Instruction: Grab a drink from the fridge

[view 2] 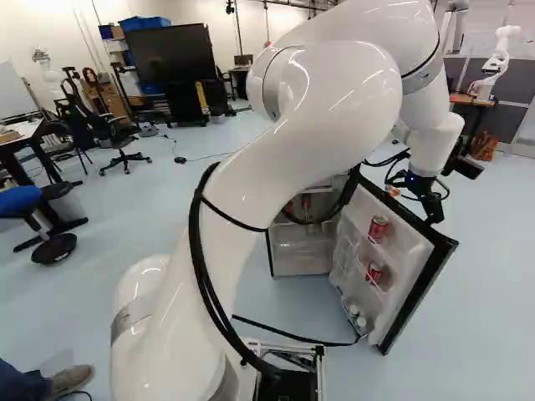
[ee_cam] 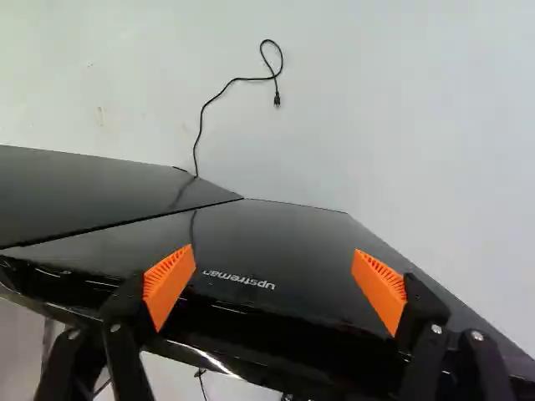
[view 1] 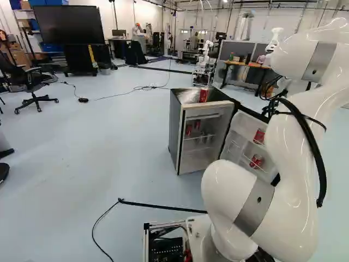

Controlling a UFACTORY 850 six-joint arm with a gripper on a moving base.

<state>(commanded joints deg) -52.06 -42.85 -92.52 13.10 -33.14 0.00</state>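
Observation:
My gripper points down by the top edge of the fridge door in the right base view. In the wrist view the gripper is open, its orange pads wide apart above the door's glossy black outer face, nothing held. The small fridge stands with its door swung wide. Red cans are on an inner shelf, and door racks hold a red can and another red can. One more red can sits on top of the fridge.
A black cable lies on the floor beyond the fridge. Clear wrapping rests on the fridge top. Another robot stands behind, and another robot is by a desk. An office chair is farther off.

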